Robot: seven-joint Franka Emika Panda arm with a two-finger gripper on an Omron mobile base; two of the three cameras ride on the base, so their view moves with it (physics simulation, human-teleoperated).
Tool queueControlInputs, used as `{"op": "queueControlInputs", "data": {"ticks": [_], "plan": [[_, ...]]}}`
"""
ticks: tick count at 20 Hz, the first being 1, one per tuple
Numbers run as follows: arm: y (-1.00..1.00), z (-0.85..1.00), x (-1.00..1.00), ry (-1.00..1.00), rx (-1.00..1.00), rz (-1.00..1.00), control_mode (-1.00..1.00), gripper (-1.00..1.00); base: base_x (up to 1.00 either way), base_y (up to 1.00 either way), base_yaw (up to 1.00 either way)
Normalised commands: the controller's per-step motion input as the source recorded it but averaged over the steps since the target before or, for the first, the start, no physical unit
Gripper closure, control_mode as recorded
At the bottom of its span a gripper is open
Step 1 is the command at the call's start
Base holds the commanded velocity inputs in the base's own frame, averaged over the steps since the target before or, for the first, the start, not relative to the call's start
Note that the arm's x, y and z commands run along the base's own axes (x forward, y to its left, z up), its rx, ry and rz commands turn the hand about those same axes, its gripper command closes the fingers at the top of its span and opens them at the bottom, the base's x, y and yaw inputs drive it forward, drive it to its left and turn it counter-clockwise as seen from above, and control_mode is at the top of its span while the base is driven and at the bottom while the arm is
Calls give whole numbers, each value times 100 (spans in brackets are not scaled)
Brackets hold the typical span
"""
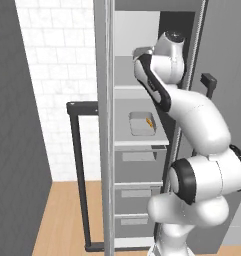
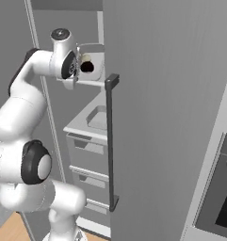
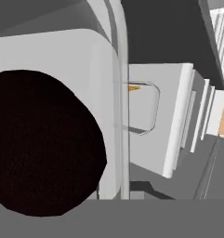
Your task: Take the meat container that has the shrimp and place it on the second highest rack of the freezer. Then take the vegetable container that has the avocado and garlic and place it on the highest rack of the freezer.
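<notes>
right base view alone: end effector [image 2: 82, 70] clamped on vegetable container [image 2: 93, 59], avocado [image 2: 87, 67] inside.

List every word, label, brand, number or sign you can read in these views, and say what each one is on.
None: no readable text shows in any view.
The freezer, its drawers and its black door handle are plain grey and black.
The meat container with the shrimp and the vegetable container with the avocado bear no label.
The wall oven shows no markings.

Avocado [image 3: 43, 144] black; shrimp [image 1: 149, 122] orange; freezer [image 2: 162, 117] grey.
</notes>
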Motion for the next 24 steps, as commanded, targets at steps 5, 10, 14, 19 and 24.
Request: {"op": "queueControlInputs", "data": {"ticks": [5, 10, 14, 19, 24], "plan": [[0, 0, 66, 4, 0, -3, -100, 100, 0, 0, 0], [-7, -1, 50, 3, 0, 0, -100, 100, 0, 0, 0], [-16, -14, 38, 2, 0, 0, -100, 100, 0, 0, 0], [-10, -29, 34, 4, 0, 0, -100, 100, 0, 0, 0], [0, -36, 31, 3, 0, 0, -100, 100, 0, 0, 0]]}}
